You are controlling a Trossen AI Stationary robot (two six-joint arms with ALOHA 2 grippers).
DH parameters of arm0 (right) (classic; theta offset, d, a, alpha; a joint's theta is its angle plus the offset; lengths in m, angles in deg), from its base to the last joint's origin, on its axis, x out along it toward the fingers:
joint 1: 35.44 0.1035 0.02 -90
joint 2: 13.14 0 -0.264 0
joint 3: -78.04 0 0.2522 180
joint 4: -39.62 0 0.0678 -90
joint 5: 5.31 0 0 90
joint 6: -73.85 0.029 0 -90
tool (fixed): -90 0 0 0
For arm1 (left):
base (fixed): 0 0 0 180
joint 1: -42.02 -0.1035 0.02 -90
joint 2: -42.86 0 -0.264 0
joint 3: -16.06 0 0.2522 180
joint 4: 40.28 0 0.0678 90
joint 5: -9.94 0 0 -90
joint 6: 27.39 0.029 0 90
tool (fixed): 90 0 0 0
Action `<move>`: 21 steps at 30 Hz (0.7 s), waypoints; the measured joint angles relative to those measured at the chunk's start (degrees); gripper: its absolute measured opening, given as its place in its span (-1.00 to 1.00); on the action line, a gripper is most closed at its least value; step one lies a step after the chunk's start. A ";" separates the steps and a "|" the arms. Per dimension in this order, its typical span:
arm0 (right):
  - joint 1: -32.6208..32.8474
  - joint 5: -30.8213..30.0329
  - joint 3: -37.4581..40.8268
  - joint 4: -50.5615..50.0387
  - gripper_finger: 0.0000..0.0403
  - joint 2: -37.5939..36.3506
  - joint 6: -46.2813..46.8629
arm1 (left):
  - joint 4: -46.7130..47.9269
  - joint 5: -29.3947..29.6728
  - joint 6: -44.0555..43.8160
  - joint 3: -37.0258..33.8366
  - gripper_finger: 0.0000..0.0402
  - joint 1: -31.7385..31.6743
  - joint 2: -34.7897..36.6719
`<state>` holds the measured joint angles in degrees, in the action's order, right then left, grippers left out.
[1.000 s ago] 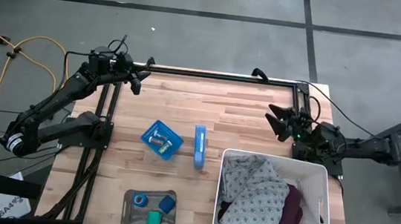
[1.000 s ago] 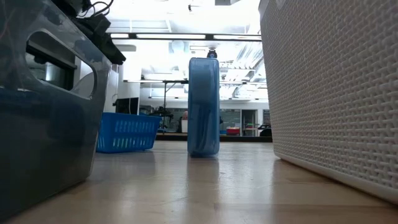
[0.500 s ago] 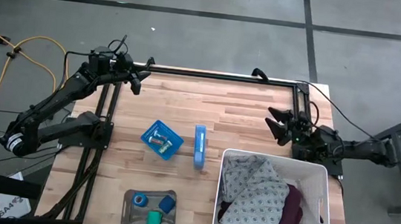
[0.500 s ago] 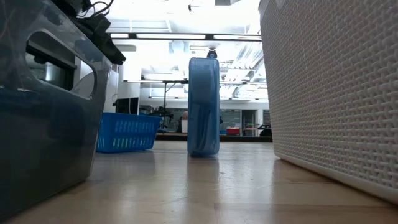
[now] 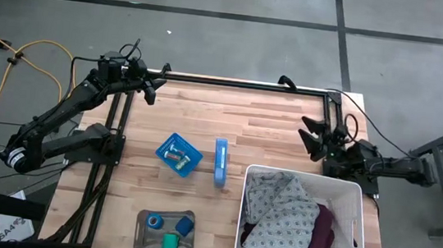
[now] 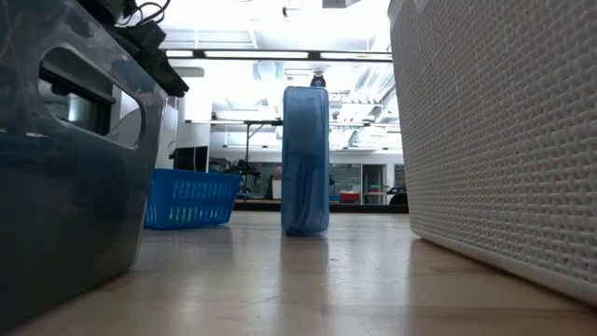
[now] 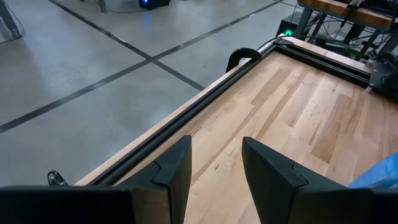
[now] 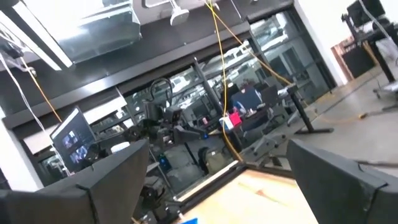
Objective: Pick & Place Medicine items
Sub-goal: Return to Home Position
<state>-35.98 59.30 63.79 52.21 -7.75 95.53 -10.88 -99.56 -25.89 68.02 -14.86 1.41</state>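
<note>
Blue roll (image 5: 154,220) lies well apart from the right end effector (image 5: 306,135).

Both arms are matte black end to end.

Left arm (image 5: 57,119): long boxy links and round joint housings. There's a pale band (image 5: 12,158) near the shoulder end, and thin black wires (image 5: 135,47) stick up off the wrist block.

Right arm (image 5: 390,165): same black links, slimmer tube toward the base. A black cable (image 5: 347,121) loops off the wrist.

Left claw (image 5: 152,91): two dark fingers (image 7: 174,171) with flat inner faces and bevelled, angular outer edges.

Right claw (image 5: 306,131): same build, with fingers (image 8: 115,171) that are broad charcoal wedges. From above the tips read as pointed prongs.

Screws and markings are too small to tell.
</note>
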 joint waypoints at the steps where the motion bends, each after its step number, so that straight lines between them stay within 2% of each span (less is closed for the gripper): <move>1: 0.00 -0.13 0.01 0.00 0.83 -0.52 -0.85 | 0.00 0.00 0.01 0.00 -0.32 0.02 0.00; 10: 0.01 -1.90 0.04 -0.45 0.83 -5.00 -5.69 | 0.00 0.00 0.00 0.00 -0.32 0.00 0.00; 16: 0.02 -6.01 0.07 1.87 0.83 -5.00 -9.85 | 0.00 0.00 0.00 0.00 -0.32 0.01 0.00; 21: 0.02 -5.75 0.09 0.57 0.83 -5.00 -9.54 | 0.00 0.00 0.00 0.00 -0.32 0.02 0.00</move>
<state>-35.96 53.55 63.87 52.78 -12.75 86.00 -10.88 -99.56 -25.89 68.02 -14.84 1.41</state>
